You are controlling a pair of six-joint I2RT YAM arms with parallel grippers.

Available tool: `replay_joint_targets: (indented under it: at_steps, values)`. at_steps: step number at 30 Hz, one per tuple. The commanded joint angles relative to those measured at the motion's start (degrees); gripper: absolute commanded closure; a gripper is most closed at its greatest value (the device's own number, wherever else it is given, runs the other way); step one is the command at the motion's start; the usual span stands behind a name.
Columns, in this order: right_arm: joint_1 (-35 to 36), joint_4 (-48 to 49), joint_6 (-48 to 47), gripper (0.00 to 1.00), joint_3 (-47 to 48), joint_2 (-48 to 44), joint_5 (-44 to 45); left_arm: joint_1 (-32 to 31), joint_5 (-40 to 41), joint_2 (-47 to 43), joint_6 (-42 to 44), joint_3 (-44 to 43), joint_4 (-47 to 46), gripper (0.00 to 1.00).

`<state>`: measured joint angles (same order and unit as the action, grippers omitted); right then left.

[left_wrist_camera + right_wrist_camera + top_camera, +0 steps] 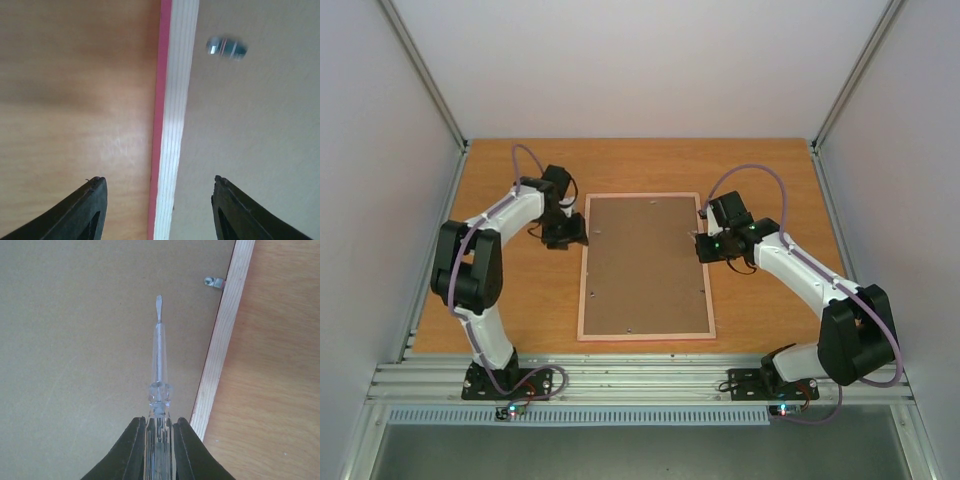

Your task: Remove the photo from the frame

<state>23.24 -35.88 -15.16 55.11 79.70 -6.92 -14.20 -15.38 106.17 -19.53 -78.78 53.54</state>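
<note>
The frame lies face down in the middle of the table, its brown back board up inside a pale pink rim. The photo is hidden under that board. My left gripper is at the frame's left edge near the top. It is open, and in the left wrist view its jaws straddle the rim without touching it. My right gripper hovers over the board's upper right part. It is shut on a clear-handled screwdriver whose tip points across the board.
A small metal clip sits on the board by the right rim, and another clip sits near the left rim. Wooden tabletop surrounds the frame. White walls close in the sides and back.
</note>
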Motion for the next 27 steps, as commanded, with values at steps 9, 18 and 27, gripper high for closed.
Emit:
replay_joint_targets:
  at_steps: [9,18,27]
  values:
    - [1.5,0.8,1.9,0.99,-0.4,1.2,-4.4,-6.5,-2.0,-2.1,-4.5,10.7,-6.3,0.47]
    - [4.2,-0.2,-0.4,0.99,0.5,1.6,-4.2,-6.5,-0.7,0.6,-4.7,9.5,-8.4,0.71]
    - [7.6,-1.0,-2.2,0.99,1.2,1.8,-5.0,-2.5,0.7,6.6,-0.6,-0.4,-6.5,0.79]
